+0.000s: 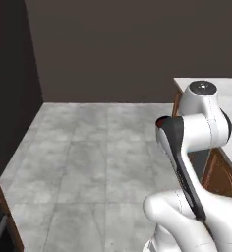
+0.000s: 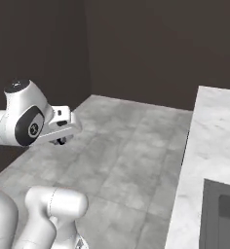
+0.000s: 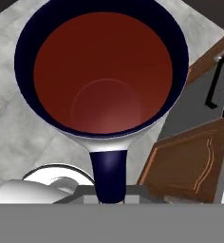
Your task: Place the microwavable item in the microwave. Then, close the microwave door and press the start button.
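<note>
My pincer sits low under my wrist in the right base view, just a dark nub below the white hand block. Fingertips themselves too hidden to read there. In hand view the mug sits right in front of the cam, mouth toward the lens, and its dark blue handle runs straight down between where my fingers sit. So I read the pincer as closed on the mug by the handle, though finger pads are blocked by the grey housing at frame bottom.

Mug: held up in the air over the floor, not resting on anything. Dark blue rim, dark red inside, round base visible deep in the cup. Looks empty. In left base view a sliver of red rim pokes out beside my forearm, rest of the cup hidden behind the arm.

Surroundings, hand view: grey tile floor behind the mug at left. At right, a brown wood cabinet door w/ carved panel, and above it a grey front w/ a black bar handle.

Base views: pale marble surface to my right, w/ a dark grey inset panel at its near end, can't tell what it is. Same surface shows as a corner in left view, brown cabinet side below it. Dark walls beyond, open tile floor between.
</note>
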